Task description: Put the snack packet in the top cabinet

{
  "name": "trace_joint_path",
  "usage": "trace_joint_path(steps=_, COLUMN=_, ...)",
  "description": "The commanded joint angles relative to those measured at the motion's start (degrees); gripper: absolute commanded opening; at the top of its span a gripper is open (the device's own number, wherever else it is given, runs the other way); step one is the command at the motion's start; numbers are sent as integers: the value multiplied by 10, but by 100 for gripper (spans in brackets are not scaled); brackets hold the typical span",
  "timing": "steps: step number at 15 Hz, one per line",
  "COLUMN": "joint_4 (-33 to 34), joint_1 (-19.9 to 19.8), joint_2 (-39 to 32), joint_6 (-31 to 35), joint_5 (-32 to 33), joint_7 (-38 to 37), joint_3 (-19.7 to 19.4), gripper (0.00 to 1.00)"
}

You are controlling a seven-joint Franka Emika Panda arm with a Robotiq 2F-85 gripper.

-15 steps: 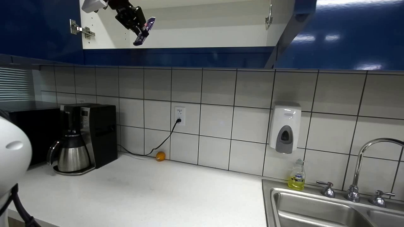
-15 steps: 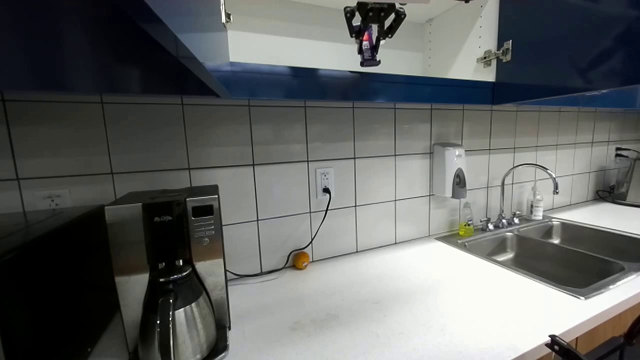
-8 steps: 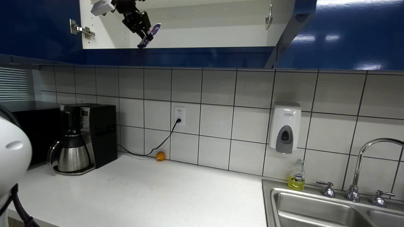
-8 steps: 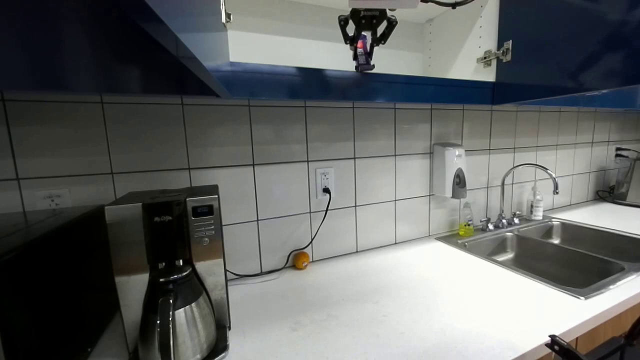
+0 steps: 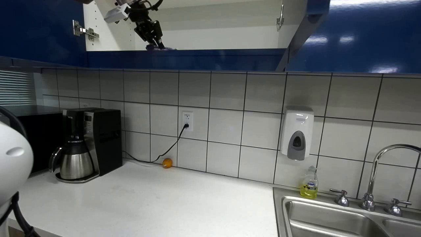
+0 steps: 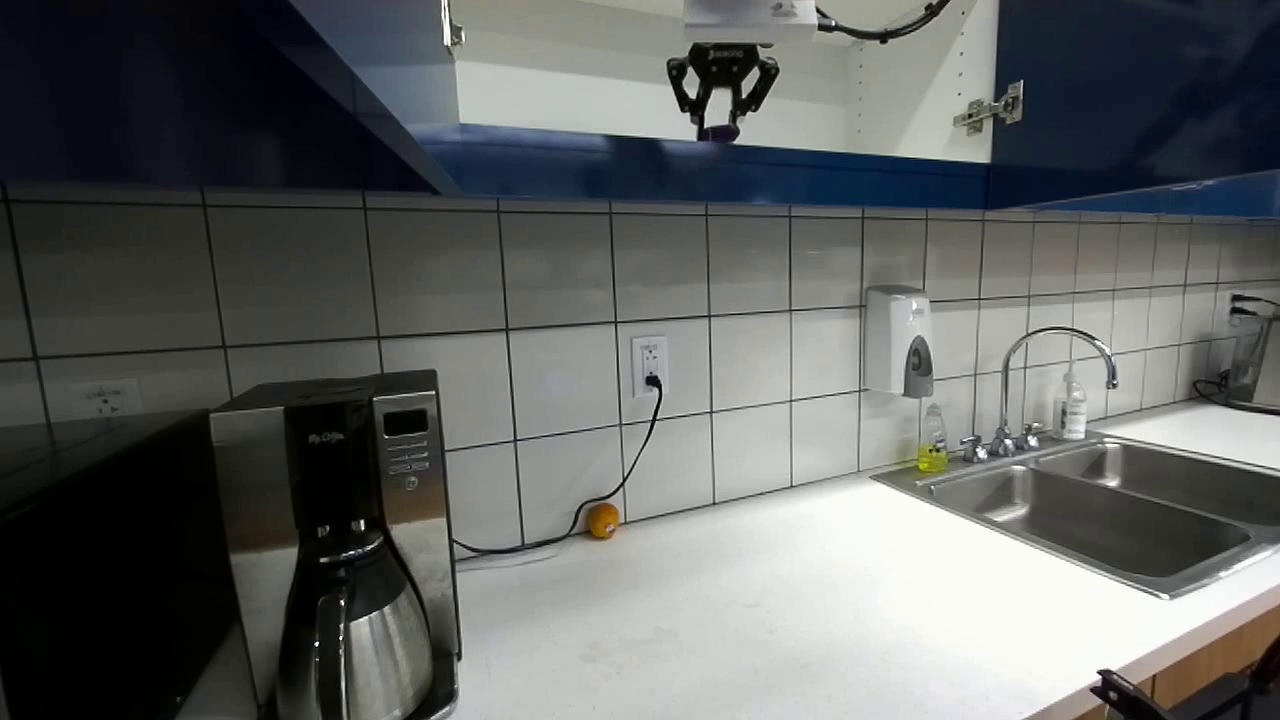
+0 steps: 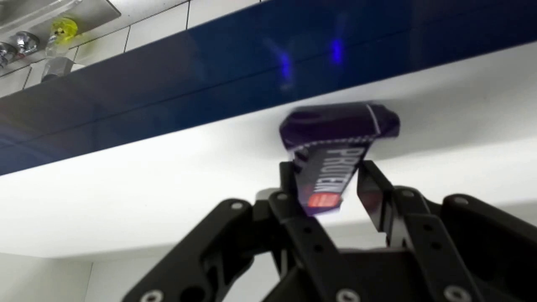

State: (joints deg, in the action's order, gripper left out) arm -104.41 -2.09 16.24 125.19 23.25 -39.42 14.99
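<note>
The snack packet [image 7: 337, 126], dark purple with "PROTEIN" lettering and an orange patch, sits low over the white floor of the top cabinet, just behind the blue front trim [image 5: 187, 59]. It lies almost flat; in an exterior view only a thin strip of the packet [image 5: 169, 49] shows above that trim. My gripper [image 7: 327, 165] points down into the cabinet [image 6: 570, 80], its fingertips at either side of the packet and opening. Lower down, a gap shows between the right pad [image 7: 373, 197] and the packet. The trim hides whether the packet fully touches the floor.
Open blue cabinet doors flank the opening, a door [image 5: 39, 29] with its hinge on one side and a door [image 6: 1130, 100] in the facing view. Below stand a coffee maker [image 5: 102, 141], an orange [image 6: 602, 521], a soap dispenser [image 5: 297, 131] and a sink [image 6: 1080, 510].
My gripper has moved down and deeper along the cabinet, bringing the packet to the floor level. The packet has swung from steeply tilted to almost flat between the fingertips.
</note>
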Motion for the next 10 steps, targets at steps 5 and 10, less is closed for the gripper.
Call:
trace_joint_path(steps=5, joint_4=19, joint_1=7, joint_2=-13, joint_6=-11, joint_5=18, joint_7=-18, joint_3=-6, gripper=99)
trace_joint_path(steps=10, joint_4=-9, joint_1=8, joint_2=25, joint_6=2, joint_5=33, joint_7=-31, joint_3=-4, gripper=100)
